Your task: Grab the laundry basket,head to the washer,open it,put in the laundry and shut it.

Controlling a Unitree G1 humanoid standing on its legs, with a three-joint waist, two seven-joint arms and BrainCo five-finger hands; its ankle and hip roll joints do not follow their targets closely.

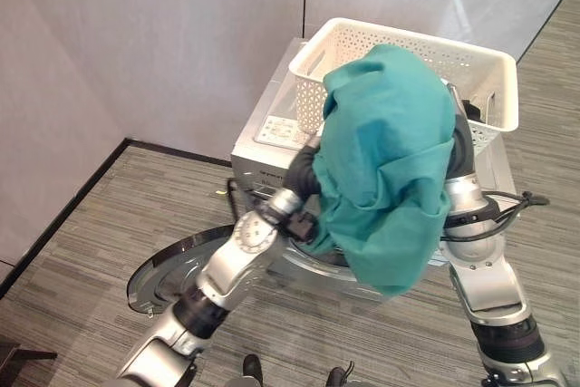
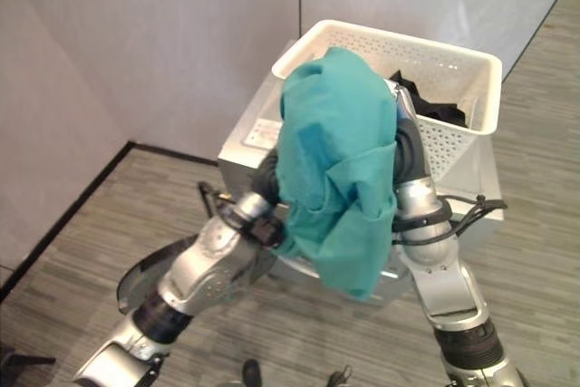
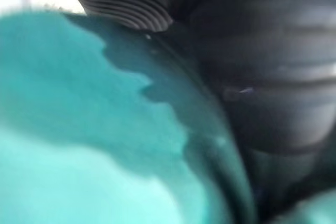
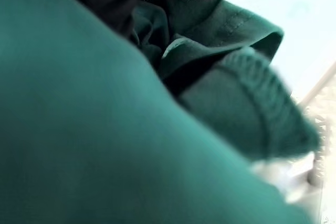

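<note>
While lifting teal cotton garment (image 1: 390,160) from white perforated plastic basket (image 1: 494,74): loading step; finger state hidden by cloth; next, lower into open silver washer (image 1: 263,147).

Both arms raised — hands' grasp hidden.

teal garment (image 1: 390,160), white perforated basket (image 1: 489,79), silver washer (image 1: 263,156).
</note>
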